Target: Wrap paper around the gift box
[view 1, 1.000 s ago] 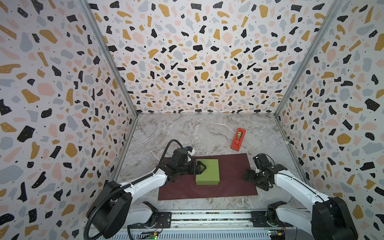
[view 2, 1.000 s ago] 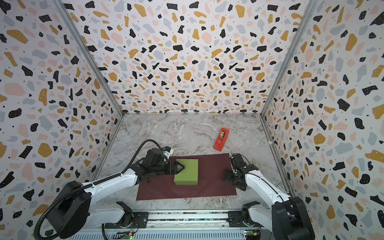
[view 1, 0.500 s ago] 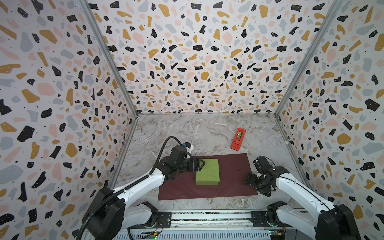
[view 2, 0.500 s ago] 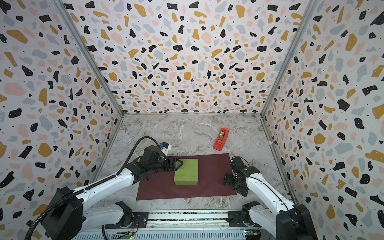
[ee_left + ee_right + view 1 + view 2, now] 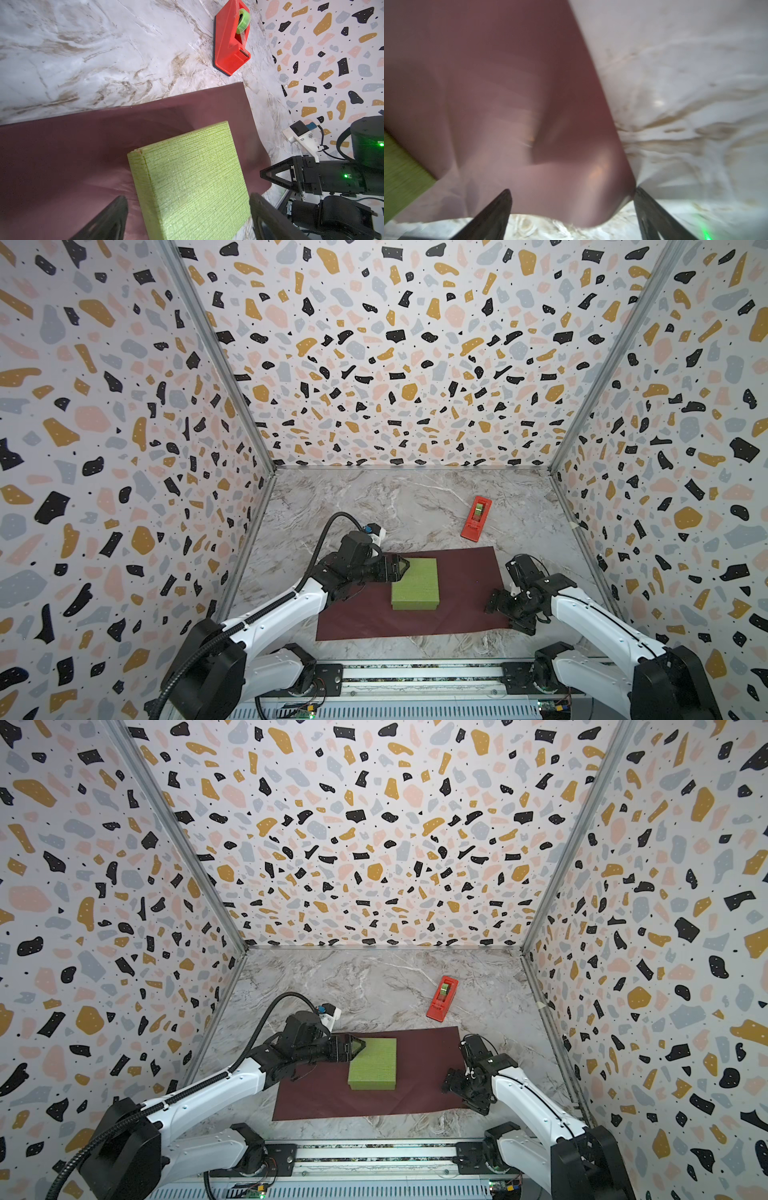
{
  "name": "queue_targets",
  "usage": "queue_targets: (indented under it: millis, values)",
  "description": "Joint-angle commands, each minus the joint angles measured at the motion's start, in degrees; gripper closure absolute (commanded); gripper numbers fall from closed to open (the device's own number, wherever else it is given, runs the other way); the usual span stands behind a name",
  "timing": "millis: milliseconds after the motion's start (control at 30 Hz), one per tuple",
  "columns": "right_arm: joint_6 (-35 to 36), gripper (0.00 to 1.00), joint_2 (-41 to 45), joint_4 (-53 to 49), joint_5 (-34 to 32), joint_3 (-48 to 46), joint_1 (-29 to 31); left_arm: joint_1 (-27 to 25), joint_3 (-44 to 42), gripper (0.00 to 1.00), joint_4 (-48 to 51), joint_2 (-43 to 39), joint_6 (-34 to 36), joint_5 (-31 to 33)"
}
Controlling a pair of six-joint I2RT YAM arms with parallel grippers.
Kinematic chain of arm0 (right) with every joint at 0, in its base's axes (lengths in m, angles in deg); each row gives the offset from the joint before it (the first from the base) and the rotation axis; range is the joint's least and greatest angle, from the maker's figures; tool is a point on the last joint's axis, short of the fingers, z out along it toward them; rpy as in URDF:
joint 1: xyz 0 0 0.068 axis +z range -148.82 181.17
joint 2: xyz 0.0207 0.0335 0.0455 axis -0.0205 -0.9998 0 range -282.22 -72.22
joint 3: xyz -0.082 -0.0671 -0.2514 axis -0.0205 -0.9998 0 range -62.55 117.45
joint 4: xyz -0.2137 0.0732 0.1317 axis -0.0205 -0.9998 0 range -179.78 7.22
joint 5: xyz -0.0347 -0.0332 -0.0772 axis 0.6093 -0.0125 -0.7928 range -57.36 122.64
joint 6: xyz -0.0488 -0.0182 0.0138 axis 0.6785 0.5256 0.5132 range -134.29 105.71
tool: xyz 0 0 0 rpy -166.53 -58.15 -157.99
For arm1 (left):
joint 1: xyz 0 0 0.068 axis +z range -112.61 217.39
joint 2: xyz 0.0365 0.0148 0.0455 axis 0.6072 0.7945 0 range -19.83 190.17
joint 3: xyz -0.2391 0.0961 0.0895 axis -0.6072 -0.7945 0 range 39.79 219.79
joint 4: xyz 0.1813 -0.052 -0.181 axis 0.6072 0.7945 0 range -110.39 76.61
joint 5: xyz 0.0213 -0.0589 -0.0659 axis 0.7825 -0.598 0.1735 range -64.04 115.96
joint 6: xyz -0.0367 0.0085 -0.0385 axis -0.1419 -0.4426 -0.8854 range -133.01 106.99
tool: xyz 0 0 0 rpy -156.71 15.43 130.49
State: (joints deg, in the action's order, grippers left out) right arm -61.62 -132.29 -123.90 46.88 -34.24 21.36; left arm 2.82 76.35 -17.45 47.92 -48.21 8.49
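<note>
The right gripper [image 5: 500,612] has slid slightly down the right edge of the large dark maroon rectangular sheet of paper [image 5: 465,580], no further from the squat olive-green cardboard gift box [image 5: 415,583], to the corner right of the box's front. The left gripper [image 5: 400,568] has crept from the box's left side toward its rear left corner

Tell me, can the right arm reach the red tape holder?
Probably yes. The right tool hangs open at the edge of the dark maroon paper sheet, and only part of the sheet and bare marble tabletop lie between it and the red-orange plastic tape dispenser. How far the arm stretches is unclear.
</note>
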Motion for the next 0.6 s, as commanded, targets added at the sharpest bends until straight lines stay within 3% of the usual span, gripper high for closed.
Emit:
queue_targets:
  millis: [0,567]
  values:
    - [0.74,0.10,0.15,3.79,3.64,-0.54,0.29,-0.24,0.93,0.09,-0.64,-0.86,-0.19,0.11]
    - [9.10,0.13,7.40,16.00,6.32,0.62,1.39,-0.24,1.15,0.09,-0.14,-1.65,-0.24,0.40]
